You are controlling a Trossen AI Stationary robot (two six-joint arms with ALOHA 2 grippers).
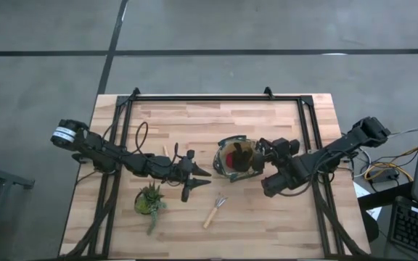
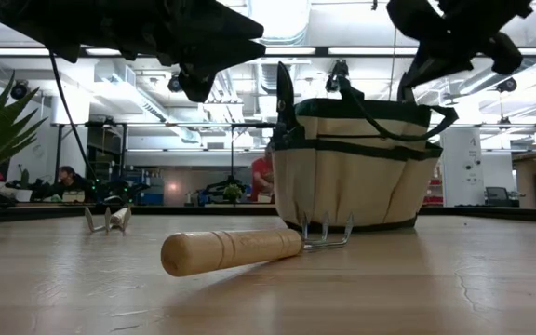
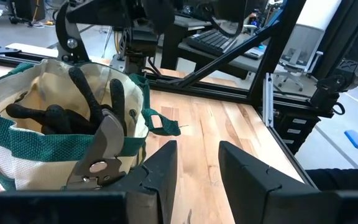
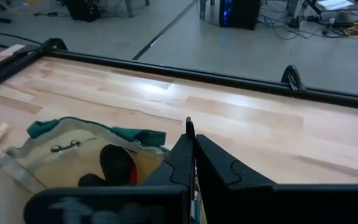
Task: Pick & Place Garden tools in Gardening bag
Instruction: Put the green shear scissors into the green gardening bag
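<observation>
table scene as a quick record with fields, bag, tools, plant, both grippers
bag: upright, right of table centre, holding a glove and pruners
rake: lying loose on the wood in front of the bag
second tool: wooden handle partly hidden by the left arm
plant: near the front left
left gripper: open, empty, just left of the bag
right gripper: shut at the bag's right rim; what it holds, if anything, is unclear
</observation>
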